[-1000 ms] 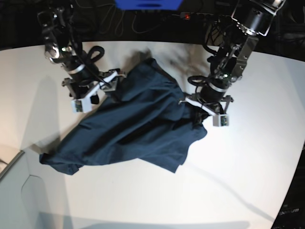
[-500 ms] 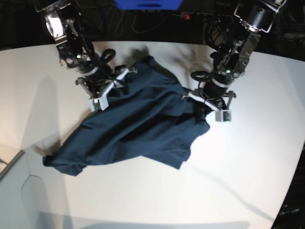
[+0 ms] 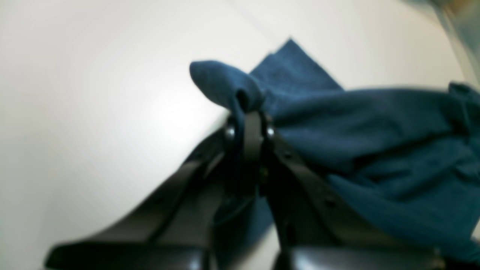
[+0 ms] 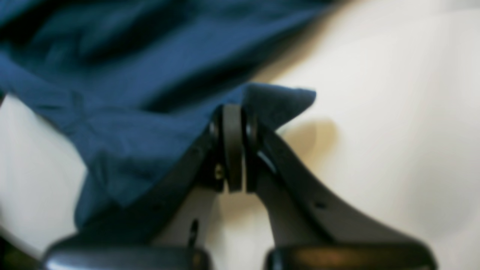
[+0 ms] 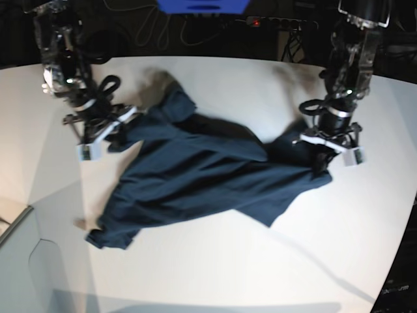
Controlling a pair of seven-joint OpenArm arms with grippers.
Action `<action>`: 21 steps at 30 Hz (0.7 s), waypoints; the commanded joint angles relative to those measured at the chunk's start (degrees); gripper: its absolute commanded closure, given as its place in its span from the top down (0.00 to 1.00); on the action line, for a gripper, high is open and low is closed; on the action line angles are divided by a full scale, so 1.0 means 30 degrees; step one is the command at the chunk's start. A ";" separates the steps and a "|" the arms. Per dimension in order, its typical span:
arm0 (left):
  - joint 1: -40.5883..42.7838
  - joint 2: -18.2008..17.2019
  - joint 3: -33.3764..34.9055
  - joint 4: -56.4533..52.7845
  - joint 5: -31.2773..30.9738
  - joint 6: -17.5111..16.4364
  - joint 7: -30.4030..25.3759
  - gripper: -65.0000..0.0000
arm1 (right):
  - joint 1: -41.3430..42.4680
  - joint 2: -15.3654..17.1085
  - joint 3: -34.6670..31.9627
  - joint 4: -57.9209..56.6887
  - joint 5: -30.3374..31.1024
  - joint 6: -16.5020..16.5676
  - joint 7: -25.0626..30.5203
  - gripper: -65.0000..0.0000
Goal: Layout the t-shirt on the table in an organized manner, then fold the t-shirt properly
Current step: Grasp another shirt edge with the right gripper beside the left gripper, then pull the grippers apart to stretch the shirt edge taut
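Note:
The dark navy t-shirt (image 5: 208,176) lies stretched and crumpled across the white table (image 5: 215,274), pulled out between both grippers. At the left of the base view, my right gripper (image 5: 122,125) is shut on the shirt's upper left edge. The right wrist view shows its closed tips (image 4: 234,116) pinching a corner of the t-shirt (image 4: 131,75) just above the table (image 4: 393,131). My left gripper (image 5: 320,153), at the right of the base view, is shut on the shirt's right end. In the left wrist view its tips (image 3: 249,116) clamp a fold of the t-shirt (image 3: 375,131).
A pale grey box corner (image 5: 26,261) sits at the lower left of the base view. A blue object (image 5: 202,5), cables and a power strip (image 5: 267,21) lie beyond the table's far edge. The table's curved edge runs down the right side.
My right gripper has shut on the shirt's edge. Both arms have moved apart, the right arm to the view's left and the left arm to its right, drawing the shirt out wider and flatter.

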 commanded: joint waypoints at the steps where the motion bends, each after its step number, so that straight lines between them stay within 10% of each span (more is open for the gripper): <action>1: 0.0103 -0.0169 -0.0567 0.0753 0.0046 -0.0128 -0.0506 0.00 | 0.0051 0.0044 0.0642 0.0909 0.0099 0.0063 0.0501 0.00; 11: 0.3561 -0.0169 -0.4084 0.4679 0.0017 -0.0157 -0.0477 0.00 | -0.1238 -0.1450 0.4188 0.6096 0.0099 0.0063 0.0735 0.00; 21: 0.3180 -0.0140 -0.4465 0.3536 0.0075 -0.0157 0.2160 0.15 | -0.2850 -0.2798 0.3690 0.5627 0.0012 0.0063 0.5219 0.00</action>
